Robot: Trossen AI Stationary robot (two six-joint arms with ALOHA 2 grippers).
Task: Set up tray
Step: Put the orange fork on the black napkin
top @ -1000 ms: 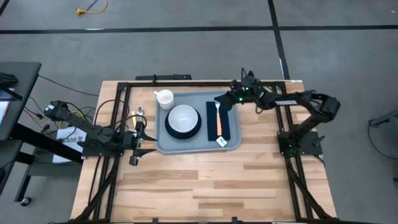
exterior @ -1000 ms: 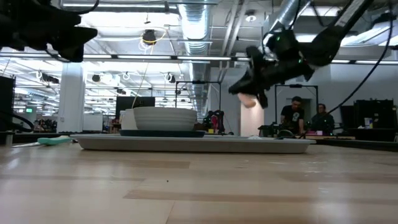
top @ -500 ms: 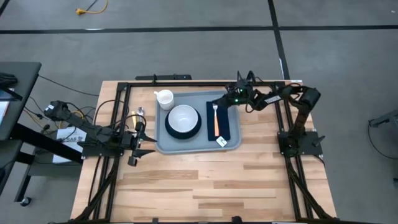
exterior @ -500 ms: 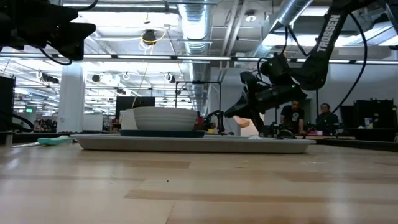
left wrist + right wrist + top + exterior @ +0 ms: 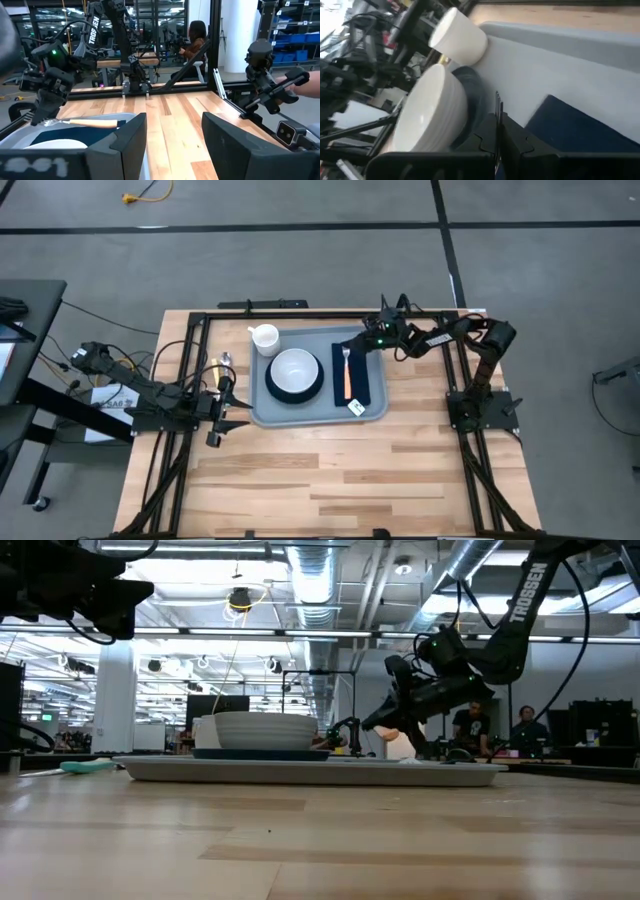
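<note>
As seen from above, the tray [image 5: 318,412] is laid mid-bench, the closed right pincer [image 5: 362,340], holding the fork, poised at its far right corner; the left pincer [image 5: 224,417], parted and empty, is kept just beside its left edge. At bench level, the tray [image 5: 310,771] is seen flat beneath the right pincer [image 5: 372,724].

"TROSSEN" reads in white letters along the right arm [image 5: 522,595] in the low view, and again on that arm [image 5: 93,29] in the left wrist view.
</note>
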